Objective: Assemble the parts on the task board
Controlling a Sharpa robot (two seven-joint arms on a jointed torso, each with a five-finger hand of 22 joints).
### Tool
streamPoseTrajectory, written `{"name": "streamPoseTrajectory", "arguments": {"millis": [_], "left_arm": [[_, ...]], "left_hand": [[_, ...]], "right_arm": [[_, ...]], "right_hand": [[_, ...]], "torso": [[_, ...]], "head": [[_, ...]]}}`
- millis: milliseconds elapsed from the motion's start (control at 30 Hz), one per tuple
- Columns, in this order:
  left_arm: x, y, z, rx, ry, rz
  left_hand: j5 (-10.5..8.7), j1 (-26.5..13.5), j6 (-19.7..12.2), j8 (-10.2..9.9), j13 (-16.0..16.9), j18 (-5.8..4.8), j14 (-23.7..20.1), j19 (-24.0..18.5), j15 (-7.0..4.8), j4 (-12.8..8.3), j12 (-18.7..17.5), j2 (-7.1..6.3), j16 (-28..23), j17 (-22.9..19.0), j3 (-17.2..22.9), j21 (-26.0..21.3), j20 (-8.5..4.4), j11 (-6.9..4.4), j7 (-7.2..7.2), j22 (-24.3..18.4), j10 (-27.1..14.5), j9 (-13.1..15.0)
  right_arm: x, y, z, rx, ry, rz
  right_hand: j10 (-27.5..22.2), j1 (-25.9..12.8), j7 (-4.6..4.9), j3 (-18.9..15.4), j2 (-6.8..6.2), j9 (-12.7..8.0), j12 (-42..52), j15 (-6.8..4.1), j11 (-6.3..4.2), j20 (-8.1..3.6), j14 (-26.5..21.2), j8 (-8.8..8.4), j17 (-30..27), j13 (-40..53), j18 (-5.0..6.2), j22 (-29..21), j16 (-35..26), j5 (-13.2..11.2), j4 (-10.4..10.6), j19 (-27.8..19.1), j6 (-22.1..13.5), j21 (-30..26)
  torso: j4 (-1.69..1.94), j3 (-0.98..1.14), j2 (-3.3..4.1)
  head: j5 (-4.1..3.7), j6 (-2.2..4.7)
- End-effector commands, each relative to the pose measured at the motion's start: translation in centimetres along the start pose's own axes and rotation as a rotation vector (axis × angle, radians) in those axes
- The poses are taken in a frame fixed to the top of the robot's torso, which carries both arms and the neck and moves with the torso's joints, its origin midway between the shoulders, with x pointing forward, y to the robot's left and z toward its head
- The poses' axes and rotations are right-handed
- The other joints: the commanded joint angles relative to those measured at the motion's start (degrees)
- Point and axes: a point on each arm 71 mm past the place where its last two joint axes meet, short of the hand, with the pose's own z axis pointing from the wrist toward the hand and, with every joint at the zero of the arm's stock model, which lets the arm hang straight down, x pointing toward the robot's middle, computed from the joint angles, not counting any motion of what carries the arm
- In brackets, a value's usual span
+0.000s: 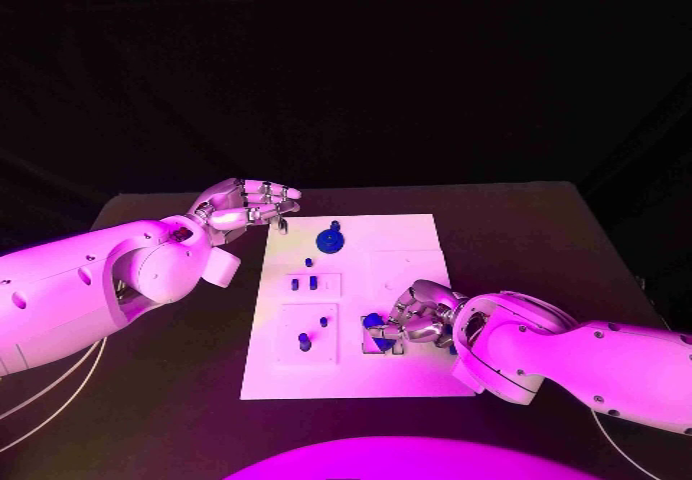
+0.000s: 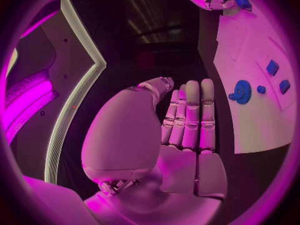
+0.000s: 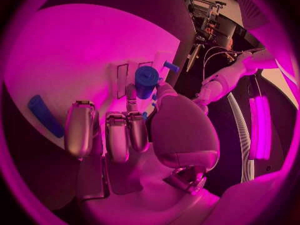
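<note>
The white task board point(image 1: 397, 245) lies in the middle of the black table. A round blue part point(image 1: 332, 240) sits near its far edge, and several small blue parts point(image 1: 304, 284) stand in its left half. My right hand point(image 1: 415, 318) is low over the board's near right area and pinches a blue cylinder point(image 3: 146, 80) between thumb and finger; the cylinder point(image 1: 374, 321) is just above the board. A blue piece point(image 1: 382, 345) lies under that hand. My left hand point(image 1: 248, 207) hovers beside the board's far left corner, holding nothing, its fingers point(image 2: 190, 115) straight and side by side.
A long blue part point(image 3: 45, 116) lies on the board beside my right hand. The round blue part point(image 2: 242, 91) and small blue parts point(image 2: 272, 67) are seen on the board point(image 2: 250, 130) past my left hand. Bare black table point(image 1: 534, 230) surrounds the board.
</note>
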Motion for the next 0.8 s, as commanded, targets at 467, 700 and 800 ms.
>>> {"name": "streamPoseTrajectory", "arguments": {"millis": [467,700,800], "left_arm": [[0.23,-0.04,-0.03,-0.002,0.025,-0.007],[0.16,-0.03,-0.05,-0.003,0.023,-0.006],[0.1,-0.03,-0.08,-0.003,0.022,-0.006]], "left_hand": [[0.27,0.1,-0.2,0.2,-0.1,0.8,0.0,0.1,0.05,-0.3,0.2,0.5,-0.2,0.0,0.0,-0.2,0.14,-0.01,0.25,0.0,-0.6,-0.1],[0.27,0.1,-0.2,0.2,-0.1,0.8,0.0,0.1,0.05,-0.3,0.2,0.51,-0.2,0.0,0.0,-0.2,0.14,0.0,0.26,0.0,-0.6,-0.1],[0.27,0.1,-0.2,0.2,-0.1,0.8,0.0,0.1,0.05,-0.3,0.2,0.51,-0.2,0.0,0.0,-0.2,0.14,0.0,0.26,0.0,-0.6,-0.1]], "right_arm": [[0.46,-0.07,0.45,-0.009,-0.026,-0.029],[0.54,-0.04,-0.03,-0.03,-0.024,-0.029],[0.52,-0.08,-0.52,-0.04,-0.021,-0.029]], "right_hand": [[3.7,-7.3,-0.02,-8.2,-1.74,1.3,-0.8,-0.21,-0.03,-0.15,5.4,1.51,11.9,11.1,-0.47,11.1,0.0,-10.6,0.2,2.1,-0.8,-0.6],[3.5,-7.1,0.02,-8.3,-1.09,1.4,-1.2,-0.18,0.01,-0.12,5.3,1.57,11.8,10.9,-0.39,10.9,-0.1,-9.5,0.1,2.0,-1.1,-1.2],[3.6,-6.4,0.01,-7.9,0.37,1.5,-1.1,-0.18,0.0,-0.11,5.3,1.68,11.8,11.0,-0.41,11.0,0.0,-8.6,0.0,2.0,-1.1,-1.0]], "torso": [[-0.03,0.01,-0.02],[-0.01,0.06,-0.06],[-0.04,0.06,-0.04]], "head": [[-0.02,0.1],[-0.01,0.18],[0.08,0.17]]}}
